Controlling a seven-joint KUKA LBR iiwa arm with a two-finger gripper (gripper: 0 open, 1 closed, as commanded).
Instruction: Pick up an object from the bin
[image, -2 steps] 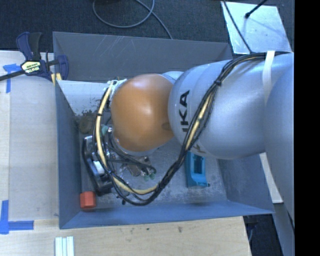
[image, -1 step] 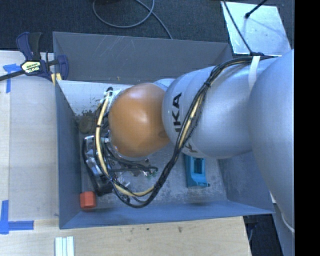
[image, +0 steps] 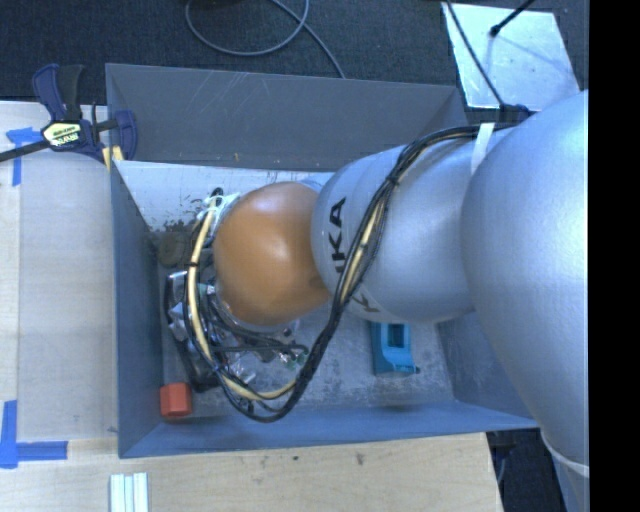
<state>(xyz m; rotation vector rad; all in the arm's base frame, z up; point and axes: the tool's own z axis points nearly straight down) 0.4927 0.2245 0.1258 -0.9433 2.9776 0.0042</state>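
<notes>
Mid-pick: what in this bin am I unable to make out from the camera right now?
- Camera view: the middle of the bin floor and anything on it, hidden under the orange wrist cover and cables.
- Blue object at the floor's right: its upper end is covered by the arm.
- Bin's right side: behind the arm.
- Dark clump in the far left corner: too small to identify.

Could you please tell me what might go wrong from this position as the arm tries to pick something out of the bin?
1. The gripper sits low beside the bin's left wall; it might scrape it.
2. The looping cables hang close to the small orange block in the near-left corner and could snag or shove it.
3. The orange cover hides what lies under the gripper, so a missed grasp may go unnoticed.
</notes>
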